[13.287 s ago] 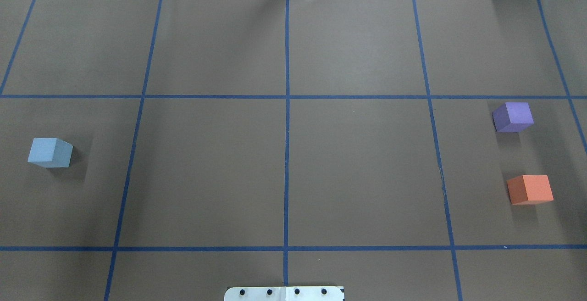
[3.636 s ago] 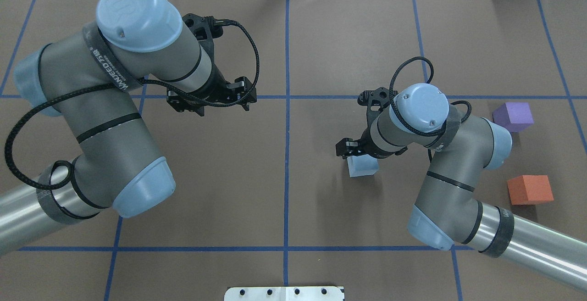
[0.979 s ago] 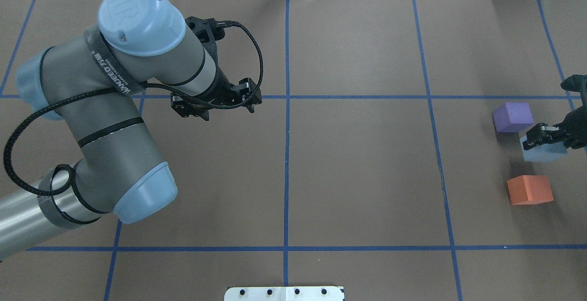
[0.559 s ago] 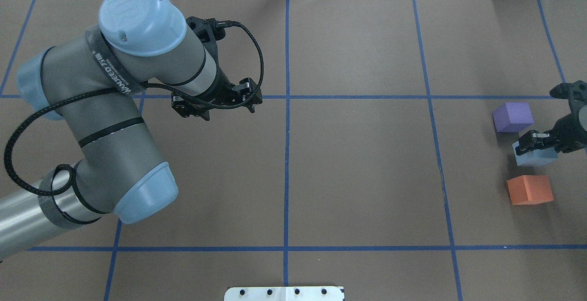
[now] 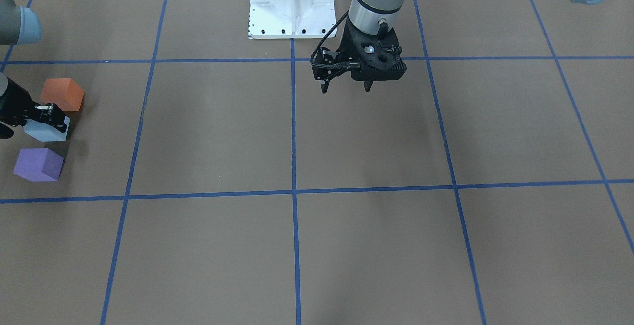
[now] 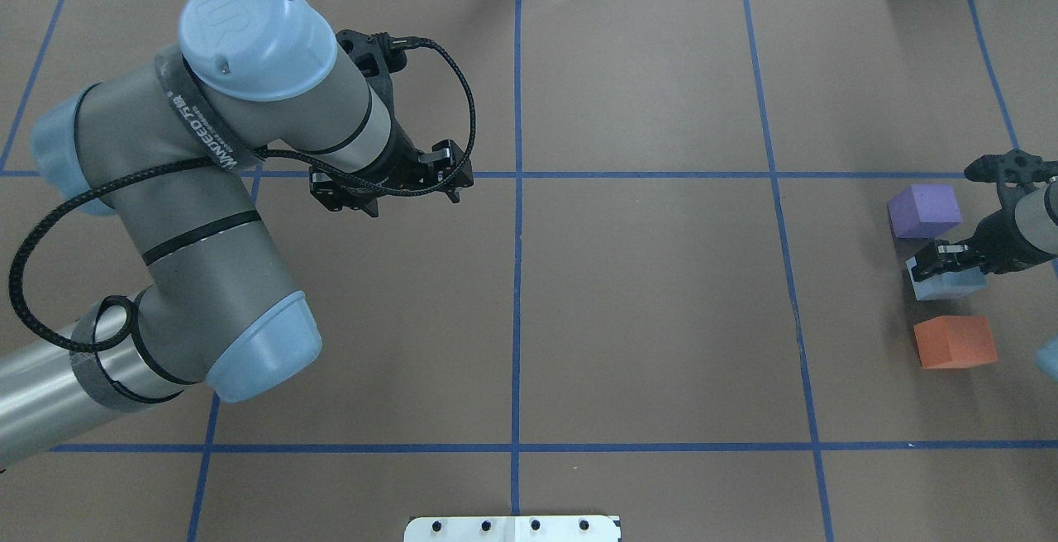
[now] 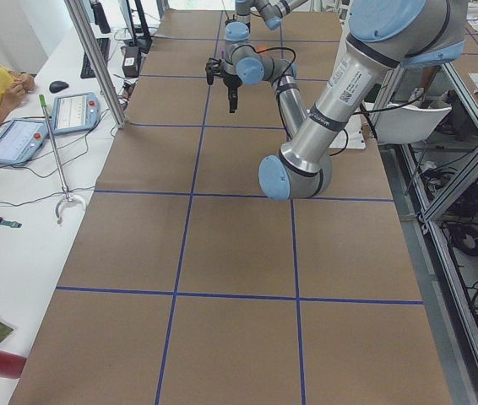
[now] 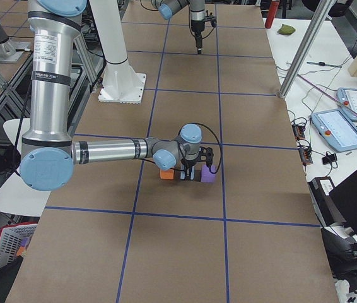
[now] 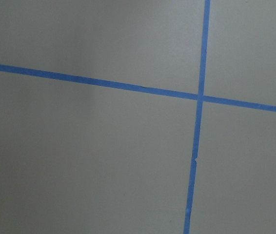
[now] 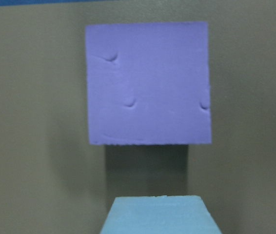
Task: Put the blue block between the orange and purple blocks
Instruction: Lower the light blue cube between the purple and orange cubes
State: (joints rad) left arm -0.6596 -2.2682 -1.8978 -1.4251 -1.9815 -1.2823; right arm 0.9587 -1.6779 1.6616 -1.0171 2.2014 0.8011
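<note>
The blue block (image 6: 942,284) sits in the gap between the purple block (image 6: 924,210) and the orange block (image 6: 955,341) at the table's right edge. My right gripper (image 6: 949,259) is shut on the blue block from above. I cannot tell whether the block touches the table. The front view shows the same row: orange (image 5: 62,94), blue (image 5: 43,131), purple (image 5: 38,164). The right wrist view shows the purple block (image 10: 148,83) just beyond the blue block's top (image 10: 161,214). My left gripper (image 6: 388,191) hangs open and empty over the left middle of the table.
Brown paper with a blue tape grid (image 6: 517,174) covers the table. The white base plate (image 6: 512,528) lies at the near edge. My large left arm (image 6: 207,195) spans the left half. The left wrist view shows only paper and tape (image 9: 199,96).
My right gripper has carried the blue block rightward in the overhead view, in between the purple and orange blocks. The left arm has moved in over the table.
</note>
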